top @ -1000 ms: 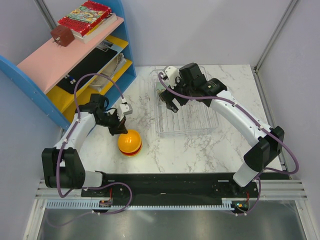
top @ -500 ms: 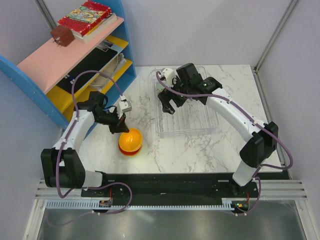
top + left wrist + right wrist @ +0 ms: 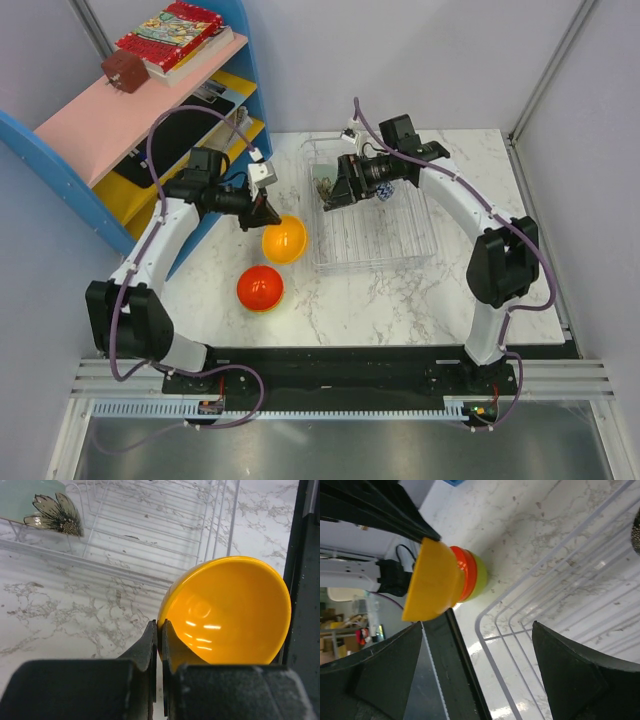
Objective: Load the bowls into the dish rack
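Right now the left gripper (image 3: 159, 630) is closed down to a thin slit on the rim of the orange-yellow bowl (image 3: 230, 612), with one finger on each side of the wall. In the top view this bowl sits just left of centre, tipped so that its glossy hollow faces up and away from the dish rack (image 3: 372, 264). It is just beside the rack's lower left corner, outside the rim. It hangs clear of the marble table (image 3: 380, 300).

Below it in the top view, the red-orange bowl (image 3: 260, 288) rests nested in the yellow-green bowl (image 3: 481, 575), only a sliver of which shows under it. This pair stands on the table apart from the rack.

The clear rack fills the centre right of the top view. At its upper left corner the pale green bowl (image 3: 35, 502), with a brown flower on its side, leans among the prongs. A small patch of the blue-and-white bowl (image 3: 386, 190) shows inside the rack, mostly hidden by the right arm.

The right gripper (image 3: 477, 627) hovers over that upper left part of the rack, its dark fingers (image 3: 380, 675) spread wide with nothing between them.

The blue-and-pink shelf unit (image 3: 120, 120) fills the upper left of the frame, with books (image 3: 170, 35) on top
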Controlling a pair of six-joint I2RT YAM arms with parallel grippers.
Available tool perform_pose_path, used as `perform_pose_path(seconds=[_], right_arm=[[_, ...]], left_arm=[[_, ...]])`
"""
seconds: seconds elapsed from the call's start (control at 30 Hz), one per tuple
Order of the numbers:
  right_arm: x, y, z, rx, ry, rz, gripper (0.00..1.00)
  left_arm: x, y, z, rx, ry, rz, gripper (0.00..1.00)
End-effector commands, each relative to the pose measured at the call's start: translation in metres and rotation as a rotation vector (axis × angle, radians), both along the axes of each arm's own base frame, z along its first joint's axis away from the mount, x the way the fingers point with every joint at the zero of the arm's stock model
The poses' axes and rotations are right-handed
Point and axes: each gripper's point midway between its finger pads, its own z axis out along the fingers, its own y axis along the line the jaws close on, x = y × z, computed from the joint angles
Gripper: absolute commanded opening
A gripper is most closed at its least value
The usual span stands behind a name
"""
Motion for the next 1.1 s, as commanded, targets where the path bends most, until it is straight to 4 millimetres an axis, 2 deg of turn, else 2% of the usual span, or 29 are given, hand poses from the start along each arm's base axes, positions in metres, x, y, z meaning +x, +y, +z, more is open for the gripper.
perform_pose_path(seconds=[0.0,0.13,0.3,0.43,0.7,0.87,1.07], right_arm=[[-0.021,0.013,0.040,0.228,0.095,0.101,0.98],[-0.026,0.012,0.033,0.239,0.130,0.098,0.98],[-0.025,0.012,0.018,0.229,0.157,0.075,0.98],[-0.022,0.014,0.020,0.235,0.149,0.074,0.98],[-0.021,0.015,0.027,0.261,0.145,0.083,0.98],[-0.020,0.015,0.021,0.256,0.158,0.077,0.97],[-0.024,0.016,0.022,0.285,0.182,0.107,0.98]], left_arm=[[0.041,-0.021,0.015,-0.024,-0.035,0.047,0.02],[0.066,-0.029,0.027,-0.019,-0.088,0.083,0.02],[0.079,-0.036,0.046,-0.028,-0.150,0.128,0.02],[0.072,-0.045,0.058,-0.043,-0.170,0.110,0.02],[0.049,-0.059,0.050,-0.048,-0.146,0.056,0.02],[0.047,-0.060,0.055,-0.055,-0.158,0.052,0.02],[0.045,-0.060,0.068,-0.075,-0.189,0.058,0.02]])
